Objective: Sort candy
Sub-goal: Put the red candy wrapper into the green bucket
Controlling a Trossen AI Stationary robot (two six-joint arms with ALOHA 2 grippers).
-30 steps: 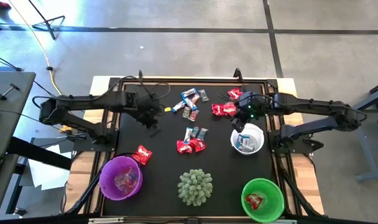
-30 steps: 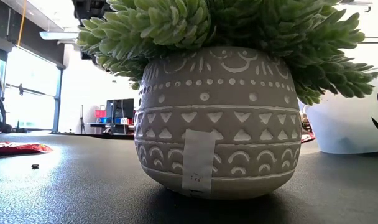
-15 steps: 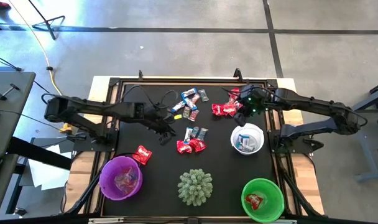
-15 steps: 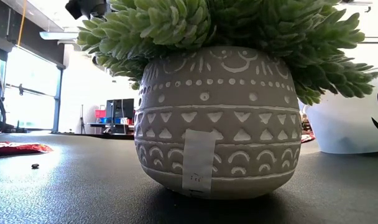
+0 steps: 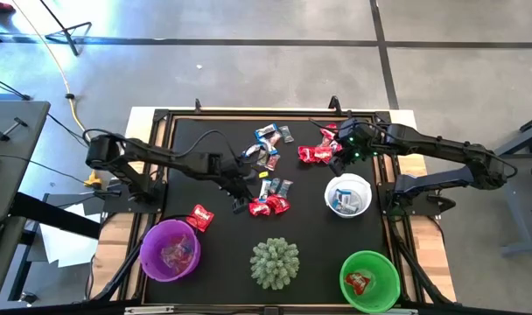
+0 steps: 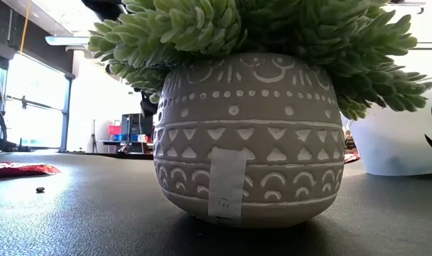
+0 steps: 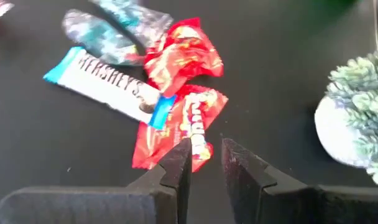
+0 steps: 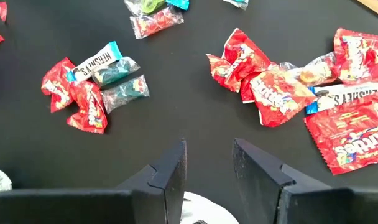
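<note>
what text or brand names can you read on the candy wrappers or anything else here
"HERSHEY'S" on the blue-and-white bar in the left wrist view.
"HERSHEY'S" on the blue-and-white bar among the red packs, right wrist view.
"Skittles" on the large red pack.
Print on some of the other red packs also reads "Skittles".
The tape strip on the plant pot bears no legible writing.

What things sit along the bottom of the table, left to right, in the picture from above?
Purple bowl → spiky green plant → green bowl. A little higher up, the lone red candy comes before the white bowl.
</note>
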